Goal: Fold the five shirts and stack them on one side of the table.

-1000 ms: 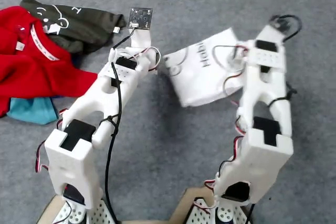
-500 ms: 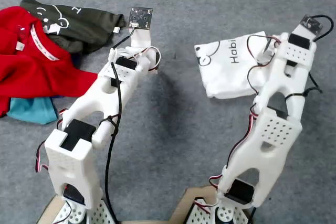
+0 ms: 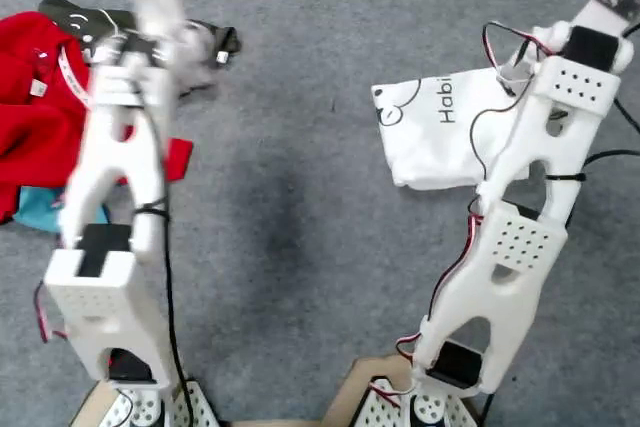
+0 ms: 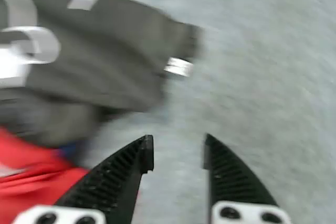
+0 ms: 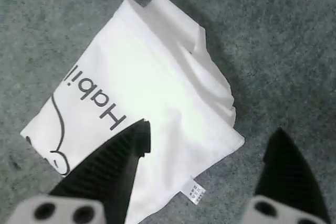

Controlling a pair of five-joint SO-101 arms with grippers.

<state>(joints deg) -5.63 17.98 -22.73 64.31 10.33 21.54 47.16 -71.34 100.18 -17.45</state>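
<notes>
The folded white shirt (image 3: 440, 132) lies on the right side of the grey desk (image 3: 300, 227). The right wrist view adds a small tag (image 5: 195, 191) at its corner, below the widely spread right pincer (image 5: 210, 132). The left pincer (image 4: 177, 140), slightly parted and holding nothing, hovers beside the dark grey shirt (image 4: 100, 56). From above, a red shirt (image 3: 40, 117) and a teal shirt (image 3: 35, 209) lie heaped alongside it.

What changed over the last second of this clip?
The left gripper swung from the middle out to the dark shirt. The right gripper moved the white shirt toward its own side and now hangs open above it. The red shirt and teal shirt stayed put.
</notes>
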